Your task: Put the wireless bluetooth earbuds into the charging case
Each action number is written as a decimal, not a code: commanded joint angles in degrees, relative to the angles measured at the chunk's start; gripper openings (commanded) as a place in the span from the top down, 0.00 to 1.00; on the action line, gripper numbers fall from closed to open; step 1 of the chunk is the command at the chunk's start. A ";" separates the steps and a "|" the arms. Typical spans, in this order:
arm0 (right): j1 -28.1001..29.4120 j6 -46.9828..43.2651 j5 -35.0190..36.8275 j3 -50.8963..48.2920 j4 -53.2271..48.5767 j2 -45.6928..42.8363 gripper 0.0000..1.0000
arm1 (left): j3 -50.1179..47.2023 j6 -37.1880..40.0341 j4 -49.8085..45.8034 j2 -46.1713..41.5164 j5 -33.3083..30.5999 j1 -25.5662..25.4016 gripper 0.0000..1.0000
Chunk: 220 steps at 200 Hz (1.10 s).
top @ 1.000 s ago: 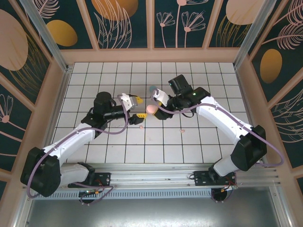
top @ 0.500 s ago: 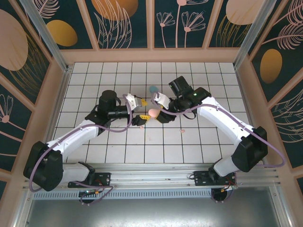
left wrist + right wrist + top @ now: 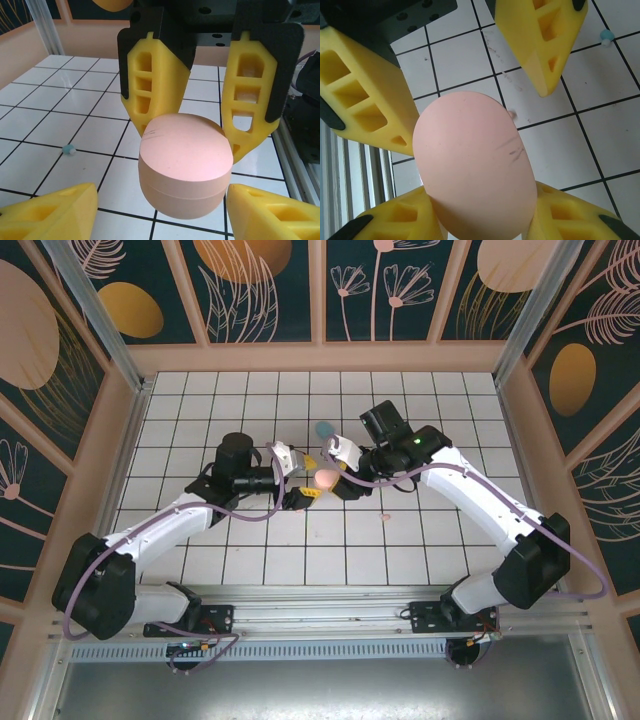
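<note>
Barely started, I'd say: right fingers [image 3: 152, 85] clamp the shut pink case [image 3: 185, 165], left fingers [image 3: 50, 210] gape wide flanking it, and a teal bud [image 3: 68, 149] and a pink bud [image 3: 384, 517] lie loose on the worktop [image 3: 200, 420], off to the side of both.

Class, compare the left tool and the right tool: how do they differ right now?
The right tool is shut on the pink case, holding it off the table; the left tool is open and holds nothing. The right tool's fingers press the case; the left tool's stand spread either side of it. Both have yellow fingers.
</note>
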 commanded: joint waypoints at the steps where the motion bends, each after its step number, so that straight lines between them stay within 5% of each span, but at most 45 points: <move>1: 0.31 -1.59 -1.05 1.38 -1.23 -1.38 0.69 | 0.18 -1.22 2.01 0.60 1.76 -0.13 0.33; 220: 1.13 -0.62 -0.43 1.15 0.16 -0.98 0.69 | -0.17 -6.82 6.50 2.40 5.50 -0.17 0.42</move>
